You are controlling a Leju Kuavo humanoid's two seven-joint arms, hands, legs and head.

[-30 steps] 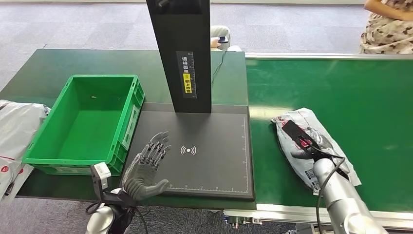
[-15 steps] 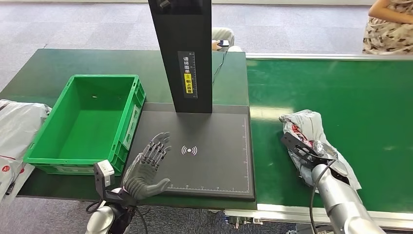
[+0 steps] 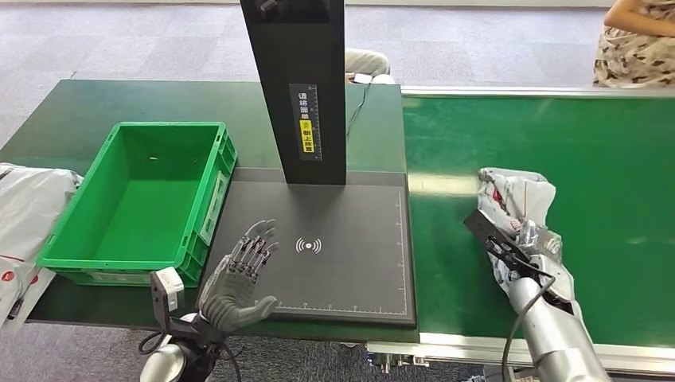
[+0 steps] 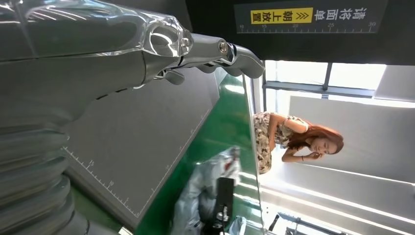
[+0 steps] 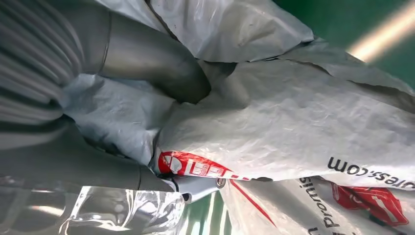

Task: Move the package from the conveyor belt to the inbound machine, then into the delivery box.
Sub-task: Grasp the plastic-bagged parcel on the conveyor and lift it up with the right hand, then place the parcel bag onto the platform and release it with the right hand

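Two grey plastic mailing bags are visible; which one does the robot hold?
The crumpled grey plastic mailing bag on the green conveyor belt, gripped by the right hand. The other grey bag lies untouched left of the green crate.

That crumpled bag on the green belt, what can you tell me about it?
The package is a soft grey-white plastic mailer, wrinkled and bunched, with red marks and black lettering. It lies on the green conveyor belt, right of the black scanning pad. The right hand grips its near end, thumb pressed into the plastic.
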